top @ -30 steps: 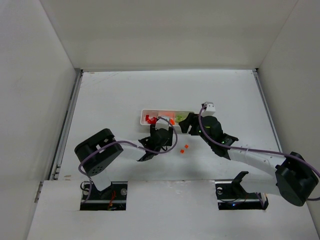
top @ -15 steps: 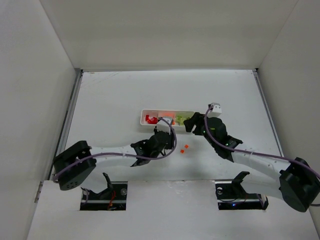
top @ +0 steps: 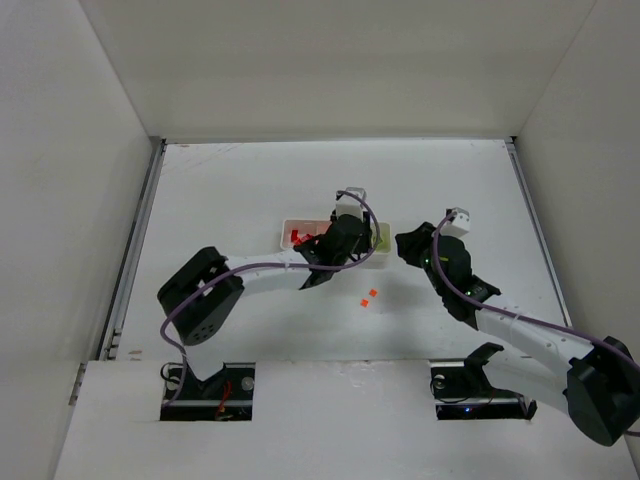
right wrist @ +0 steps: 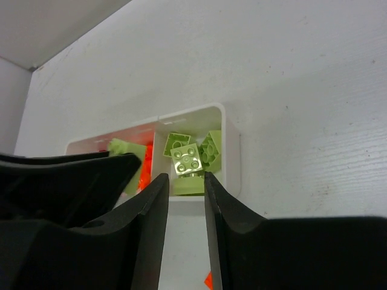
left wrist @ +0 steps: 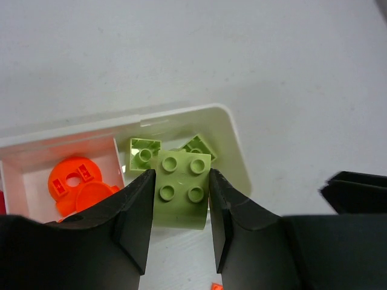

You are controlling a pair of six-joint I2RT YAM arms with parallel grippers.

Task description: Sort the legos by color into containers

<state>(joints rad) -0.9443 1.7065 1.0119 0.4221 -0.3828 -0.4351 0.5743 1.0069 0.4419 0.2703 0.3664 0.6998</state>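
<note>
The white containers tray [top: 284, 228] lies mid-table. My left gripper [top: 352, 240] hovers over its right end, shut on a pale green lego [left wrist: 181, 193] held above the compartment's near wall [left wrist: 237, 158]. That compartment holds more green legos [left wrist: 144, 154], the middle one orange legos [left wrist: 75, 181], and the left one red legos [top: 298, 238]. My right gripper [top: 406, 245] hangs just right of the tray; its jaws [right wrist: 185, 176] stand narrowly apart and empty, pointing at the green legos [right wrist: 186, 160]. Two orange legos [top: 369, 296] lie on the table in front of the tray.
White walls enclose the table on the left, back and right. In the right wrist view the left gripper's black fingers [right wrist: 66, 181] fill the left side, close beside my right fingers. Both arm bases sit at the near edge.
The left arm swung from the table near the orange pieces up to the tray's right end, carrying the green lego. The right gripper backed off to the right and its jaws narrowed.
</note>
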